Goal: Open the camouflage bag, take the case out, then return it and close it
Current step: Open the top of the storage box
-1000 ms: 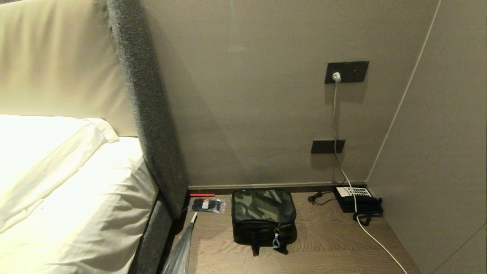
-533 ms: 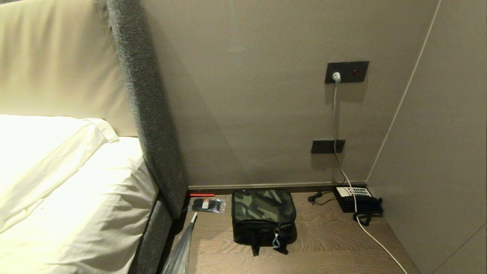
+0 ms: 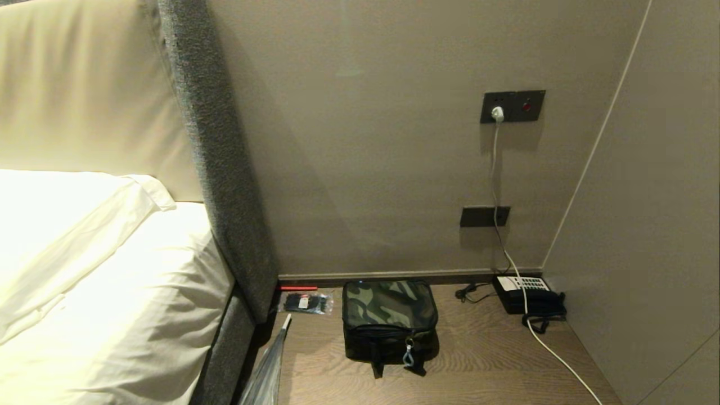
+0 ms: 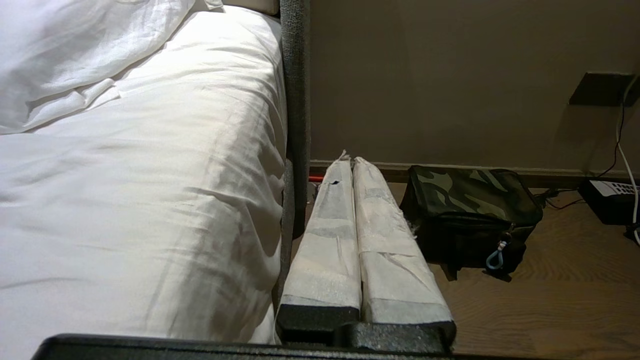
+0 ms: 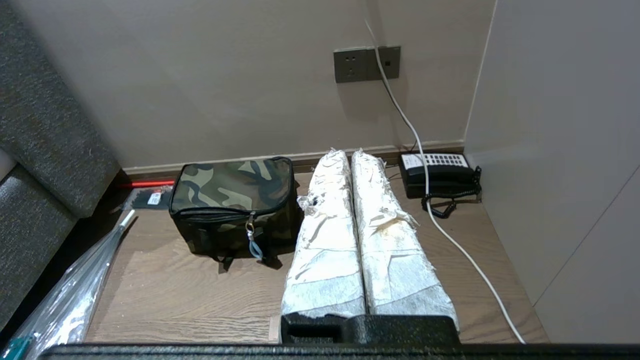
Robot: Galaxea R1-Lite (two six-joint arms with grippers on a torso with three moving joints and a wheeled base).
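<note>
Nothing begun yet: camouflage bag (image 3: 389,320) zipped shut on the floor (image 3: 484,360) by the wall, case presumably hidden inside, left gripper (image 4: 349,162) and right gripper (image 5: 345,155) hanging back with fingers pressed together, empty, needing to reach that light-blue clip (image 3: 408,355) first.

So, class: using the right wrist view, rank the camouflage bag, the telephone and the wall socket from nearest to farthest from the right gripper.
1. The camouflage bag, on the wooden surface just beside the shut right gripper.
2. The telephone, on the gripper's other side, in the corner by the wall; nearly as near as the bag.
3. The wall socket, up on the wall beyond, clearly farthest.
</note>
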